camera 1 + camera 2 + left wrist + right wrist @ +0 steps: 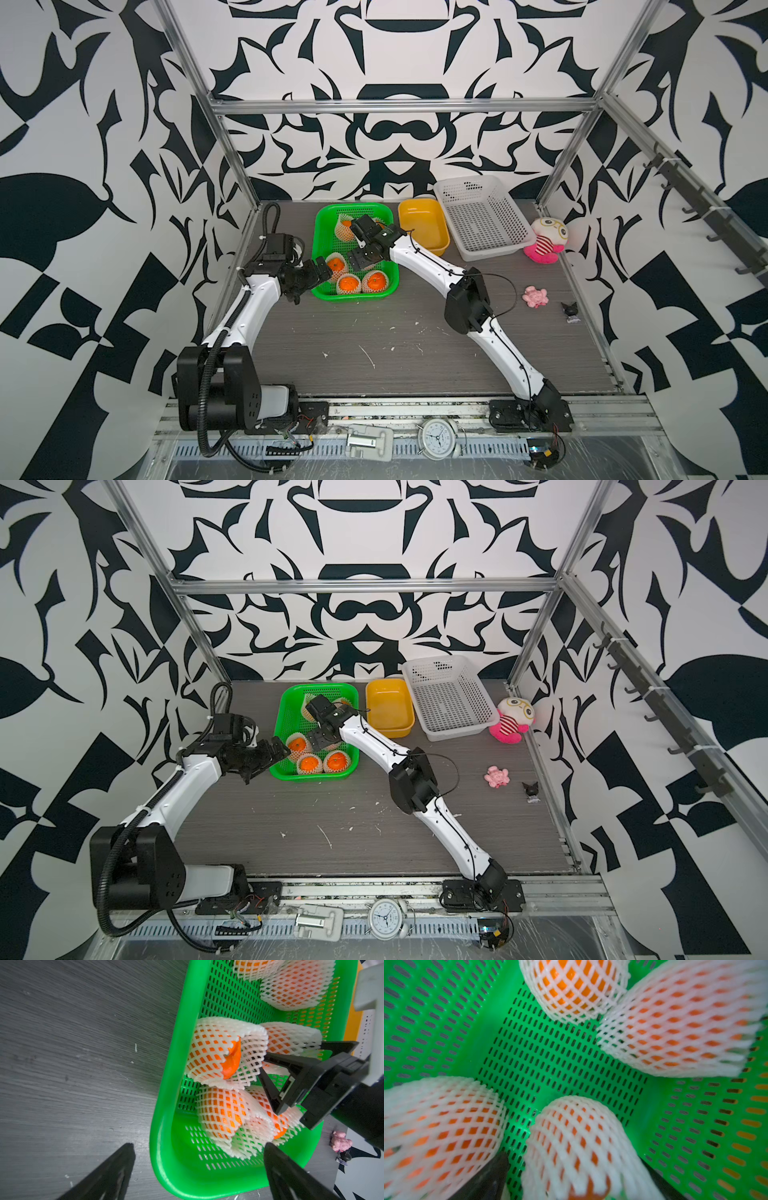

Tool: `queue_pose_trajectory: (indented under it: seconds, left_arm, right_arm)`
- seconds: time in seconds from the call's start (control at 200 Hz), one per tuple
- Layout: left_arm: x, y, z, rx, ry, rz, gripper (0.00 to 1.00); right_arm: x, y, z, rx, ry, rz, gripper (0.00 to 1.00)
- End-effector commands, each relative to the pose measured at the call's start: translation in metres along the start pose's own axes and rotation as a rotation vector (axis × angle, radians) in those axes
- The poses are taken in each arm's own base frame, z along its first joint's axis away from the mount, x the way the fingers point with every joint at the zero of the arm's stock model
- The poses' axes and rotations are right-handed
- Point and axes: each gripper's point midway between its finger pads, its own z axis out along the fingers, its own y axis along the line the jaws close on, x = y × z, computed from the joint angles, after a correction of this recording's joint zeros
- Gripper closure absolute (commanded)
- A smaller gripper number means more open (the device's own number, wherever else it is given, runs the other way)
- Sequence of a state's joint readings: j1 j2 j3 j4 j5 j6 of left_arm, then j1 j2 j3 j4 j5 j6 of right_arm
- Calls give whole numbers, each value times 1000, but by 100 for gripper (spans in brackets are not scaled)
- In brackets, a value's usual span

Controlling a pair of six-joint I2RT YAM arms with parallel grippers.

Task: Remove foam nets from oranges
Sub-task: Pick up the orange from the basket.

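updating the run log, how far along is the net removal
Done: nothing; yellow tub and white basket hold nothing, and every visible orange in the green basket wears its net. In hand: right gripper, jaws open astride a netted orange; left gripper open over the basket's rim. Remaining: every net.

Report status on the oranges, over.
Left gripper open, at green perforated plastic basket's rim. Right gripper open, straddling one small round orange in its white foam mesh net. All visible nets on; neighbours crowd close.

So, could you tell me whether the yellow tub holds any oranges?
No, in a top view the yellow tub shows only its bare floor; the oranges sit in the green basket.
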State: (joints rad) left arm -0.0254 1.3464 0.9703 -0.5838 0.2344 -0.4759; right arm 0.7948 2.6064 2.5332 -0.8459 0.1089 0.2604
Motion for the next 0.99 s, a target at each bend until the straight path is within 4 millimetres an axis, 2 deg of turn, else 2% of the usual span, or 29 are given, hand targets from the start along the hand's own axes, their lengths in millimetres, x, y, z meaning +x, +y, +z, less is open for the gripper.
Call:
queue_pose_trajectory:
  seconds: [0.0, 0.185, 0.485, 0.625, 0.715, 0.99]
  left_arm:
    - [2, 1, 2, 10, 11, -21, 1]
    - [3, 0, 2, 14, 13, -22, 0]
    - [3, 0, 3, 18, 12, -27, 1]
    - [3, 1, -1, 4, 5, -19, 1]
    - [3, 3, -3, -5, -6, -18, 1]
    - [2, -2, -10, 17, -19, -16, 1]
  right_arm:
    - [-10, -2, -3, 2, -32, 16, 12]
    - [-2, -3, 7, 8, -5, 13, 16]
    - [-1, -3, 13, 10, -6, 16, 14]
    - [-3, -2, 12, 6, -13, 19, 21]
    - [-7, -1, 7, -1, -24, 18, 29]
    - [-21, -3, -25, 1, -66, 9, 39]
